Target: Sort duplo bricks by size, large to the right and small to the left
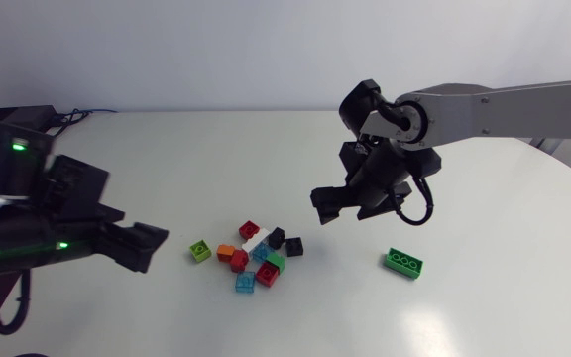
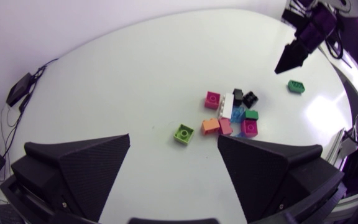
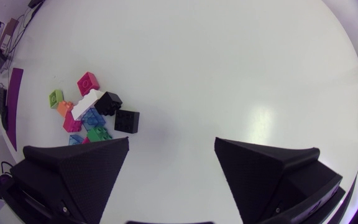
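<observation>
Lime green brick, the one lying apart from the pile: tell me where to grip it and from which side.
Take the lime green brick by two opposite side walls, coming straight down with the left gripper. It sits flat, studs down, apart from the pile, so its walls look free; the orange brick is nearest.

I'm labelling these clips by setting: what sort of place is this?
Probably a robotics lab bench: left arm and right arm over a plain white table, with a cluster of small toy bricks and one large green brick.
</observation>
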